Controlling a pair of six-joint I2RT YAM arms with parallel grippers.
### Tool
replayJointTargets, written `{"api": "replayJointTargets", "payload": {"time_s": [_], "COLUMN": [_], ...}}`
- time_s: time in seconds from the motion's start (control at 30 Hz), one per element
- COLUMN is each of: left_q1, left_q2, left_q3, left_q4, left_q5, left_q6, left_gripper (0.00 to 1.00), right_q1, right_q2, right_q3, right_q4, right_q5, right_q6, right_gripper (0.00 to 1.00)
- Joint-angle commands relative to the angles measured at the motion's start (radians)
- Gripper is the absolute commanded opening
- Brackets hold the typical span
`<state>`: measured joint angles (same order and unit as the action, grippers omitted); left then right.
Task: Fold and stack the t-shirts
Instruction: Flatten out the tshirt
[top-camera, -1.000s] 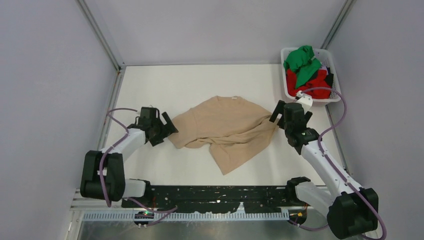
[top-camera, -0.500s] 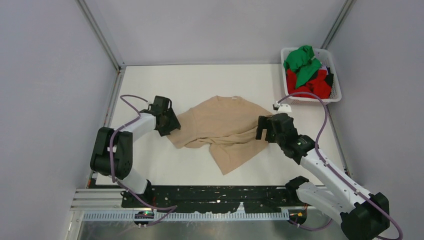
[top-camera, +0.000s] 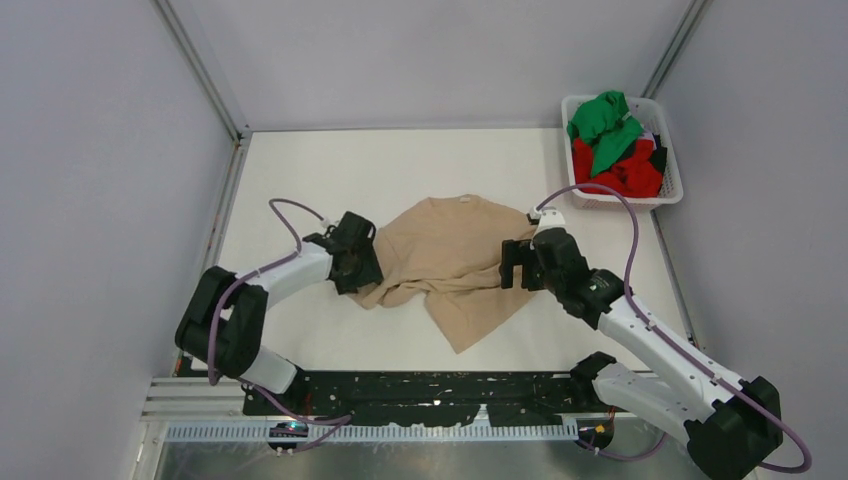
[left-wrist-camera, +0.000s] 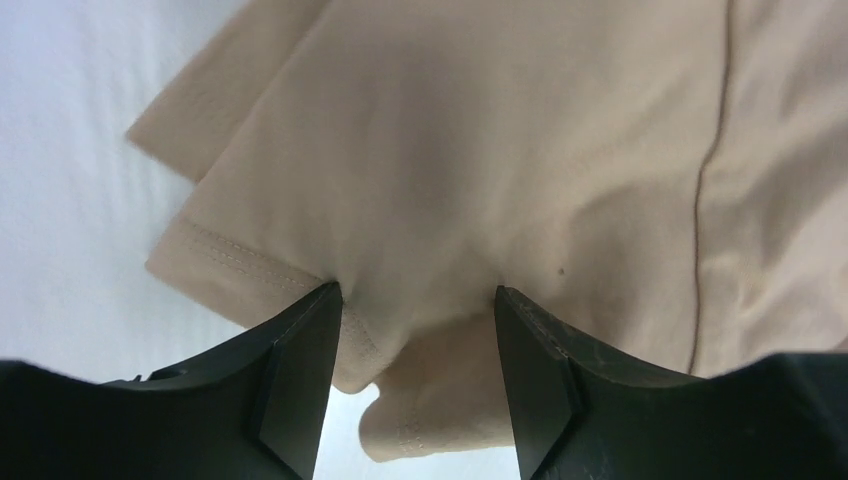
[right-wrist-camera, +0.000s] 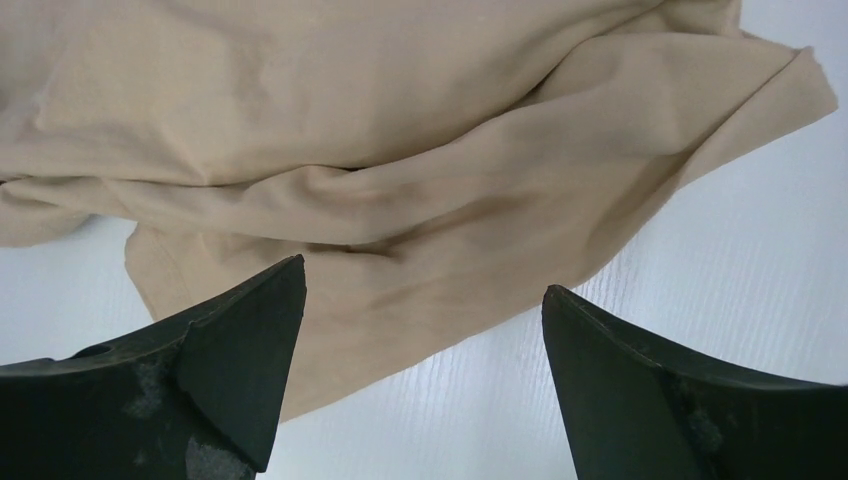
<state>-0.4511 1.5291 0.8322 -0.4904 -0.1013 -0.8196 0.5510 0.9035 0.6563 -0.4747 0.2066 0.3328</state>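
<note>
The left arm (top-camera: 285, 272) reaches forward and to the right from its base, its elbow folded near the left edge, its forearm low and angled inward, and its wrist tipped down. The left jaws stand partly closed, the 2 black fingers (left-wrist-camera: 290, 390) pressed into the beige t-shirt (left-wrist-camera: 480, 150) with a bunch of its hemmed edge lying between the tips, not yet gripped. The right arm (top-camera: 640, 325) stretches forward and left in a long diagonal, wrist pitched down. The right jaws are spread wide, both fingers (right-wrist-camera: 235, 370) far apart with nothing gripped between them.
</note>
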Motion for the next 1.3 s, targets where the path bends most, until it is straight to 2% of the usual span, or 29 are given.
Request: {"api": "replayJointTargets", "payload": {"time_s": [0.0, 0.13, 0.2, 0.33, 0.43, 0.53, 0.73, 0.83, 0.97, 1.1, 1.27], "left_q1": [-0.153, -0.258, -0.265, -0.264, -0.263, -0.231, -0.153, -0.152, -0.153, -0.156, -0.175], "left_q2": [-0.081, -0.167, -0.217, -0.349, -0.454, -0.485, -0.409, -0.328, -0.212, -0.164, -0.199], "left_q3": [-0.117, -0.143, -0.147, -0.152, -0.171, -0.223, -0.252, -0.227, -0.216, -0.229, -0.250], "left_q4": [-0.048, -0.057, -0.096, -0.206, -0.259, -0.239, -0.080, -0.058, -0.020, -0.001, -0.038], "left_q5": [0.096, 0.085, 0.050, -0.101, -0.206, -0.238, -0.157, -0.124, -0.027, 0.027, 0.033], "left_q6": [-0.131, -0.186, -0.198, -0.219, -0.235, -0.233, -0.167, -0.148, -0.137, -0.142, -0.153], "left_gripper": [0.61, 0.61, 0.62, 0.67, 0.75, 0.79, 0.78, 0.74, 0.63, 0.50, 0.48], "right_q1": [0.013, 0.022, 0.033, 0.073, 0.111, 0.125, 0.136, 0.137, 0.136, 0.137, 0.137], "right_q2": [-0.021, -0.056, -0.071, -0.079, -0.061, -0.042, -0.032, -0.035, -0.035, -0.037, -0.033], "right_q3": [-0.014, -0.028, -0.035, -0.041, -0.047, -0.053, -0.053, -0.058, -0.061, -0.061, -0.063], "right_q4": [0.041, 0.051, 0.054, 0.054, 0.054, 0.056, 0.054, 0.046, 0.037, 0.028, 0.021], "right_q5": [-0.025, -0.029, -0.031, -0.026, -0.024, -0.025, -0.028, -0.010, 0.012, 0.027, 0.050], "right_q6": [-0.038, -0.041, -0.040, -0.040, -0.034, -0.025, -0.011, -0.002, 0.008, 0.008, 0.010], "right_gripper": [0.95, 0.95, 0.95, 0.95, 0.96, 0.95, 0.95, 0.95, 0.96, 0.96, 0.95]}}
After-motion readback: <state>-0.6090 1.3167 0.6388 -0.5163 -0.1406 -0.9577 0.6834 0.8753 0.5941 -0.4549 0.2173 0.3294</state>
